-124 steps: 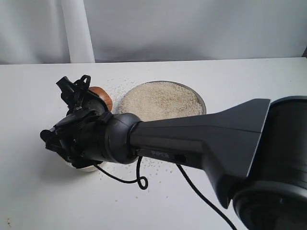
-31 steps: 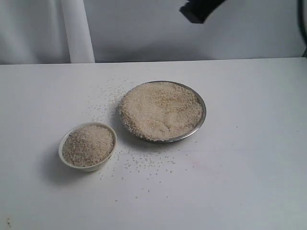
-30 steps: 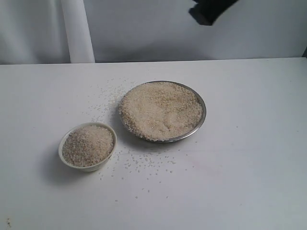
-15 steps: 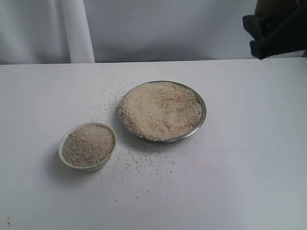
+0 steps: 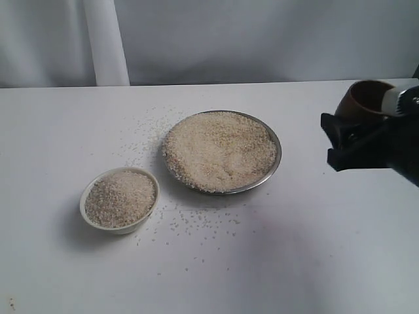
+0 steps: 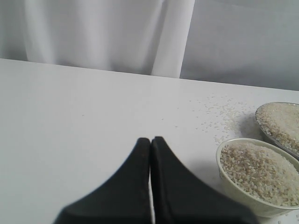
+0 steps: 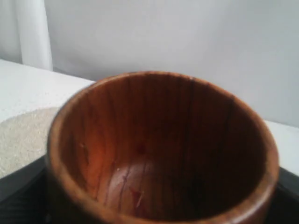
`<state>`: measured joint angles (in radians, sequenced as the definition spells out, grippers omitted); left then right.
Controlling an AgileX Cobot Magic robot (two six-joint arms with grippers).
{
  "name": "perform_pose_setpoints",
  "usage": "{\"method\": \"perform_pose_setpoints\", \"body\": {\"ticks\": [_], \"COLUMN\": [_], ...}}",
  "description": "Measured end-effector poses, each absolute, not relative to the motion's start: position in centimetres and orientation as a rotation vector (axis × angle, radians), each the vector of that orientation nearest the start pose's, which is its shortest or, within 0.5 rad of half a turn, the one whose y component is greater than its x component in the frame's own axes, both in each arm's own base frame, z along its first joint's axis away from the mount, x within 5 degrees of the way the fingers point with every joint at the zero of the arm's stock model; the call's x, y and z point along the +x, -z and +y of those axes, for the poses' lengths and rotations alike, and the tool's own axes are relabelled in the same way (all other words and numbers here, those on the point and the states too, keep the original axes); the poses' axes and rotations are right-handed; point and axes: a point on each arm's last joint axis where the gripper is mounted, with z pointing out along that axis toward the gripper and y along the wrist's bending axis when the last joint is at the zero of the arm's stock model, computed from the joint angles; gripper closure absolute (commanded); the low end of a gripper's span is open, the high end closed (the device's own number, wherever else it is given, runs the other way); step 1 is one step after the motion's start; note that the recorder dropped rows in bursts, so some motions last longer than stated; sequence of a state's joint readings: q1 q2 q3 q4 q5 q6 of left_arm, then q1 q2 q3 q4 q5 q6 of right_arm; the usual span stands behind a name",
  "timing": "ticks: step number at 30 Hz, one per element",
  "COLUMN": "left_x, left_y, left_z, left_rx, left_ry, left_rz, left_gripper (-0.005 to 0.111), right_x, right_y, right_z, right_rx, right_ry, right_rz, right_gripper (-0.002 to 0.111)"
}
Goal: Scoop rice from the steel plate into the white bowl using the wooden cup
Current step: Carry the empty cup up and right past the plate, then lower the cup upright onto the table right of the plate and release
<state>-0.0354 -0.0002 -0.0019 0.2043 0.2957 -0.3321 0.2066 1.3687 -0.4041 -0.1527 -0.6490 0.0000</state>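
The steel plate (image 5: 277, 157) sits mid-table, heaped with rice (image 5: 219, 149). Front left of it stands the white bowl (image 5: 131, 228), filled with rice (image 5: 120, 197). At the right edge, well clear of the plate, my right gripper (image 5: 353, 134) is shut on the wooden cup (image 5: 366, 98), held upright above the table. In the right wrist view the wooden cup (image 7: 159, 149) fills the frame, its inside bare but for a stray grain. My left gripper (image 6: 150, 140) is shut and empty, low over the table beside the white bowl (image 6: 238, 193); it is out of the exterior view.
Loose grains (image 5: 196, 226) lie in front of the plate, and more grains (image 5: 147, 127) lie behind the bowl. A white curtain fold (image 5: 105, 42) hangs behind the table's back edge. The steel plate's rim (image 6: 273, 138) shows just past the bowl in the left wrist view.
The right arm, earlier over the white bowl with the cup, lifted away, swung across the top to the right, and has come down at the right edge holding the cup.
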Motion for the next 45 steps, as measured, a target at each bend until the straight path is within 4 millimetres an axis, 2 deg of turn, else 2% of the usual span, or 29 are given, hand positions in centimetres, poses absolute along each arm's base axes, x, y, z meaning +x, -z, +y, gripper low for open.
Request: {"method": "perform_pose_setpoints", "body": {"ticks": [1, 4, 6, 10, 12, 21, 27, 35, 38, 42, 43, 45], "left_x": [5.5, 5.5, 5.5, 5.5, 5.5, 5.5, 5.5, 5.5, 5.5, 5.5, 5.5, 5.5], "left_y": [-18.8, -18.8, -18.8, -18.8, -18.8, -18.8, -18.8, -18.8, -18.8, -18.8, -18.8, -18.8], "left_z": [0.3, 0.3, 0.3, 0.3, 0.3, 0.3, 0.3, 0.3, 0.3, 0.3, 0.3, 0.3], "left_rx": [-0.132, -0.132, -0.132, -0.132, -0.132, -0.132, -0.132, -0.132, -0.132, -0.132, -0.132, -0.132], "left_ry": [0.072, 0.072, 0.072, 0.072, 0.072, 0.072, 0.072, 0.072, 0.072, 0.072, 0.072, 0.072], "left_rz": [1.767, 1.767, 1.767, 1.767, 1.767, 1.767, 1.767, 1.767, 1.767, 1.767, 1.767, 1.767], "left_gripper": [0.107, 0.107, 0.107, 0.107, 0.107, 0.107, 0.107, 0.107, 0.107, 0.107, 0.107, 0.107], "right_x": [24.6, 25.6, 26.3, 26.6, 26.5, 26.6, 28.0, 28.1, 28.1, 28.1, 28.1, 28.1], "right_y": [-19.2, -16.5, -13.5, -9.2, -8.0, -7.5, -6.4, -6.2, -6.2, -6.2, -6.2, -6.2], "right_z": [6.2, 6.6, 7.0, 7.4, 7.4, 7.4, 7.6, 7.7, 7.7, 7.8, 7.8, 7.8], "right_rx": [-0.369, -0.384, -0.411, -0.435, -0.465, -0.476, -0.500, -0.515, -0.519, -0.536, -0.536, -0.530], "right_ry": [-0.161, -0.186, -0.212, -0.248, -0.235, -0.218, -0.203, -0.204, -0.207, -0.214, -0.214, -0.218], "right_rz": [1.796, 1.823, 1.844, 1.853, 1.874, 1.866, 1.918, 1.939, 1.938, 1.934, 1.934, 1.936], "right_gripper": [0.108, 0.108, 0.108, 0.108, 0.108, 0.108, 0.108, 0.108, 0.096, 0.071, 0.058, 0.048]}}
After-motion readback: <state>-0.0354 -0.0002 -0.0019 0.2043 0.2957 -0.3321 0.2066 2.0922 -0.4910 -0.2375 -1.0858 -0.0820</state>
